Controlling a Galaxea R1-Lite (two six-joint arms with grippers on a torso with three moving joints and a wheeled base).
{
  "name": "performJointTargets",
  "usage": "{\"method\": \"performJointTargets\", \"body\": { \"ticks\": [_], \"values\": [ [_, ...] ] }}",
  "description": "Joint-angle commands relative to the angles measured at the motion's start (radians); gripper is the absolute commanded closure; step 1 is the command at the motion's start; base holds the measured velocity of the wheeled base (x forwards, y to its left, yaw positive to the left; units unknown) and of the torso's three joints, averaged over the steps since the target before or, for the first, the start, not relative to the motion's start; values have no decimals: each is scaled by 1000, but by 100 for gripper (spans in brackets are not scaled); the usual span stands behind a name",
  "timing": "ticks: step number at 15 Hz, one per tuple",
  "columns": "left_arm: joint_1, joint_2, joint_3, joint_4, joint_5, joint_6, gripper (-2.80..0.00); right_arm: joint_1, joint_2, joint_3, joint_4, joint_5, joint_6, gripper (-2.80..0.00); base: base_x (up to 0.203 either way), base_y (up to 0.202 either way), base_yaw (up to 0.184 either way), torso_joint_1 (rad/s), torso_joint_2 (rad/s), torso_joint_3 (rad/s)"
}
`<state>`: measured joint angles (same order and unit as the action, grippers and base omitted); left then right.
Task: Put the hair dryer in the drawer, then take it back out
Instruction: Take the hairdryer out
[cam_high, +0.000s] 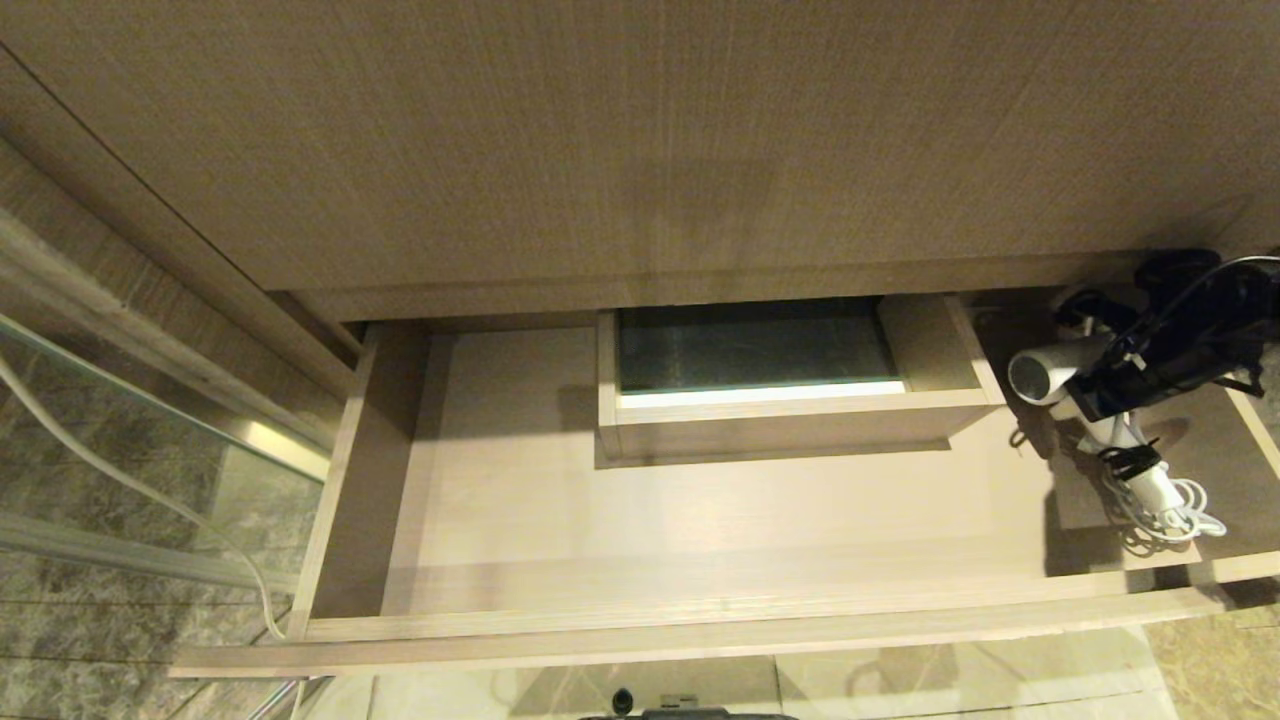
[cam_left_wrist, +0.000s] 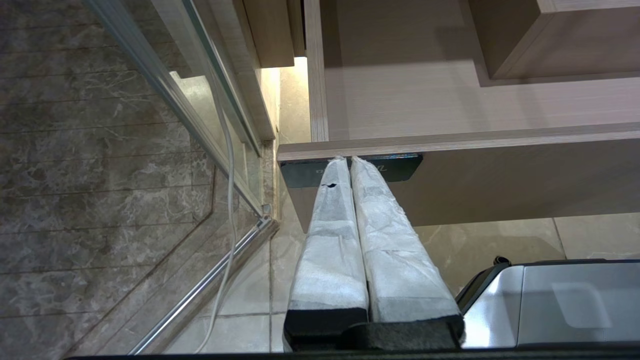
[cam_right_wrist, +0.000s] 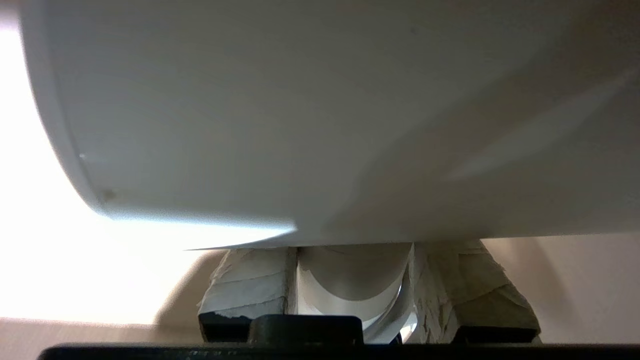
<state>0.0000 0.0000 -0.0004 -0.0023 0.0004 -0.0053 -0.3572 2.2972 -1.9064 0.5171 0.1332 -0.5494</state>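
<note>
hair dryer (cam_high: 1060, 372) lies in drawer (cam_high: 700, 500) at its right end | barrel across, handle between right gripper (cam_high: 1120, 385) jaws closing round it | left gripper (cam_left_wrist: 350, 162) jaws together, at drawer front

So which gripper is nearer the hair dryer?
Right. The right gripper is at the hair dryer, fingers either side of it, at the drawer's right end. The left gripper is outside the drawer front's left end.
</note>
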Motion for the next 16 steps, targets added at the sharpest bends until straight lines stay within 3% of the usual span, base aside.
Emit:
{"method": "performJointTargets", "body": {
  "ticks": [1,7,16],
  "values": [
    [0,1,0,-1,1,-1,0,0,-73,22,34,2,-4,0,0,0,0,0,0,0],
    [0,1,-1,-1,1,-1,0,0,-250,145,161,3,-10,0,0,0,0,0,0,0],
    [0,0,0,-1,1,-1,0,0,-460,292,161,3,-22,0,0,0,0,0,0,0]
  ]
}}
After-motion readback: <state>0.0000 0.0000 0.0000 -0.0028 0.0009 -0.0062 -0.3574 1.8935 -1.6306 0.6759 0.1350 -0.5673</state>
